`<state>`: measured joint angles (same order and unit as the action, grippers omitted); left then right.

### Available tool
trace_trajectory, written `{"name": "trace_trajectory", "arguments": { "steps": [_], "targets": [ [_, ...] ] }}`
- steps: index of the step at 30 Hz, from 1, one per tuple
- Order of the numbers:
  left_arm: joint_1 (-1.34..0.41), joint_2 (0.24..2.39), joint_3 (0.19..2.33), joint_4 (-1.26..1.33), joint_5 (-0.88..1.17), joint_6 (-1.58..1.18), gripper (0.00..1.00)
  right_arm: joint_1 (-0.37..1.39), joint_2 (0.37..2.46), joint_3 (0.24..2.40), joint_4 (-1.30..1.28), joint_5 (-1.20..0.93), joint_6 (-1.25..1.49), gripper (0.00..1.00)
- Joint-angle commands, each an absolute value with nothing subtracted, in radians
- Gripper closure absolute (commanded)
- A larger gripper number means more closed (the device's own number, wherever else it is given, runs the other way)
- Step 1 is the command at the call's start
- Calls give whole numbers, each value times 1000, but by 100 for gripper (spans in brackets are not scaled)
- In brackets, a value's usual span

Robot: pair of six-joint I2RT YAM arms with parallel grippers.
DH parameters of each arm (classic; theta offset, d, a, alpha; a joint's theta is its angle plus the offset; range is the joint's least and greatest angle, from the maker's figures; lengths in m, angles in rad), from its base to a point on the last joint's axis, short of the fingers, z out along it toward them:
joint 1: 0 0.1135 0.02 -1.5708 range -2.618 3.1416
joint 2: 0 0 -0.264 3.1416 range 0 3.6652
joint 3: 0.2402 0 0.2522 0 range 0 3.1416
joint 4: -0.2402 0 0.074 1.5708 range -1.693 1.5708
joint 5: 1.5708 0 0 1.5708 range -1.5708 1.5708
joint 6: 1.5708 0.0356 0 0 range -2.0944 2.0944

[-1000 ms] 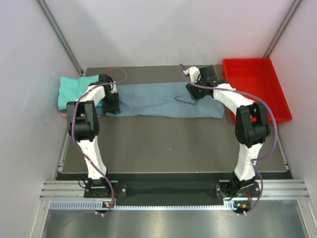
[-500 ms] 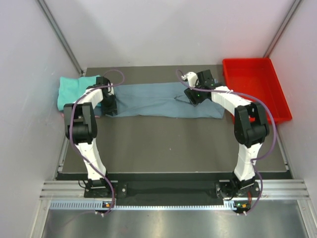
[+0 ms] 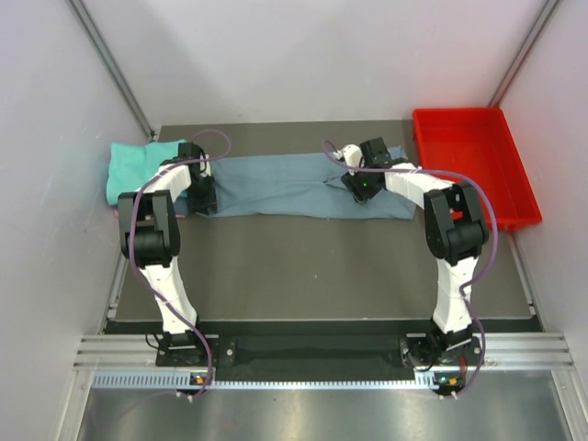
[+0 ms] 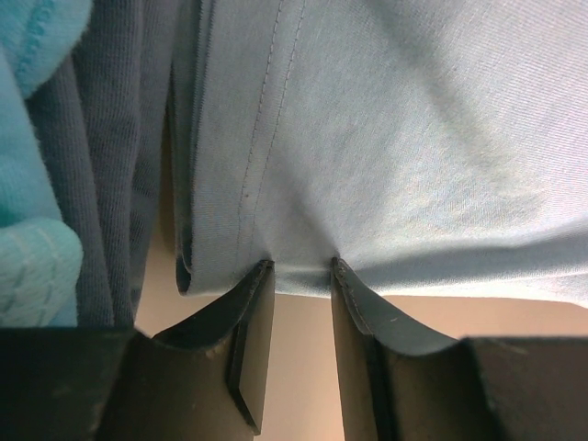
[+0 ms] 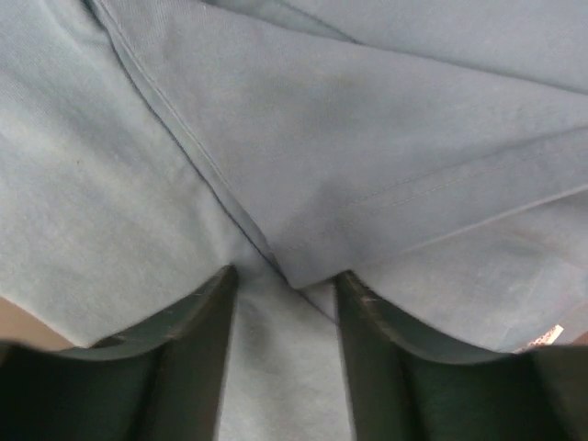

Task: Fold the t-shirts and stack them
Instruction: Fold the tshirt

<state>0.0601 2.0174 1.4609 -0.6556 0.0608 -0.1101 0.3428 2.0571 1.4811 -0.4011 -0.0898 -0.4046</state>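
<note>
The left pincer (image 4: pixel 301 265) sits right at the hem of the grey-blue shirt (image 3: pixel 276 184), its two dark fingers (image 4: pixel 250 331) a little way apart with the cloth edge lying across their tips. I cannot tell from here whether it is actually pinching the hem or only touching it. Just to the left of that hem is a strip of darker cloth (image 4: pixel 101 138), and beyond it a teal shirt (image 3: pixel 133 165) lies bunched at the far left corner of the worktop (image 3: pixel 312 266). The right pincer (image 5: pixel 285 271) is down on the same grey-blue shirt near its right end, spread and straddling a stitched fold that runs between its tips, with cloth filling the gap. The shirt itself is stretched out as a long band across the far half of the worktop, from the left pincer to just short of the red tray (image 3: pixel 469 156), which stands in the far right corner. Both arms reach forward from their bases at the near edge, one to each end of the band.
</note>
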Motion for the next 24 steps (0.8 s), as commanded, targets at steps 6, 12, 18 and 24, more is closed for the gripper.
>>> {"name": "trace_trajectory", "arguments": {
  "steps": [6,12,18,24],
  "targets": [
    [77,1977,1422,-670,18,-112,64,360,2052,1548,-324,-54,-407,64],
    [77,1976,1414,-666,20,-112,64,359,2059,1558,-307,-45,-407,90],
    [77,1970,1405,-663,18,-112,64,362,2079,1615,-304,-40,-410,100],
    [77,1965,1394,-660,18,-114,64,362,2094,1690,-293,-43,-407,100]
  ]
}}
